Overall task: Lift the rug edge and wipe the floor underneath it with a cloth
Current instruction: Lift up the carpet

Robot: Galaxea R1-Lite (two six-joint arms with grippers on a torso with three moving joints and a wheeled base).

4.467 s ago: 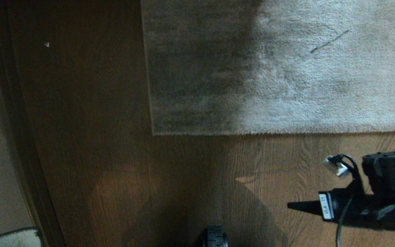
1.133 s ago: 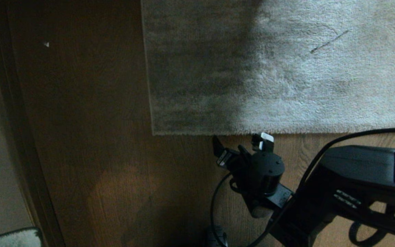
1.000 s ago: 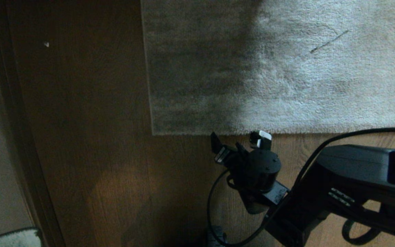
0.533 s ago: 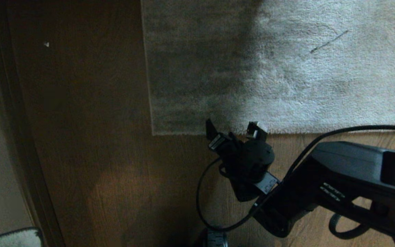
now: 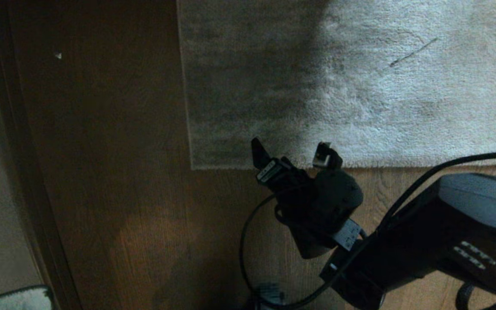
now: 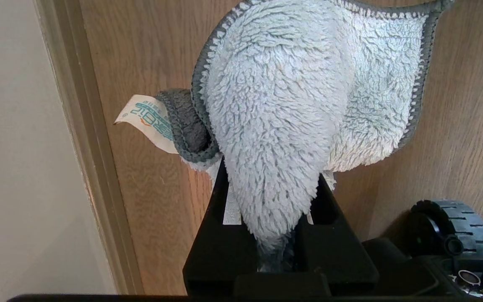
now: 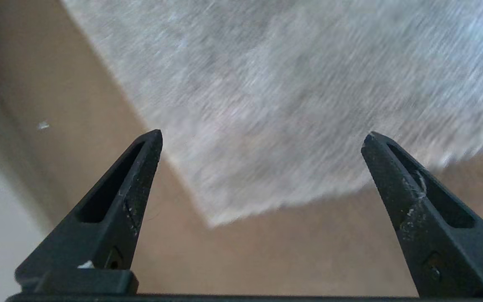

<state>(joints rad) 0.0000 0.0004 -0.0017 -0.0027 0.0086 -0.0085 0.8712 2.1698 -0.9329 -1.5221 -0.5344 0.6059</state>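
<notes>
Head view: right gripper is hanging wide open over the rug edge, near the rug's corner, above the floor. Risk: 2 tips straddling flat pile may skid and pinch nothing.

Left wrist view: left gripper is clamping the cloth, parked by the baseboard. Risk: the dangling fold may yet snag the wheel.

Right wrist view: fingertips are bracketing the corner; a late close may be missing the hem.
</notes>
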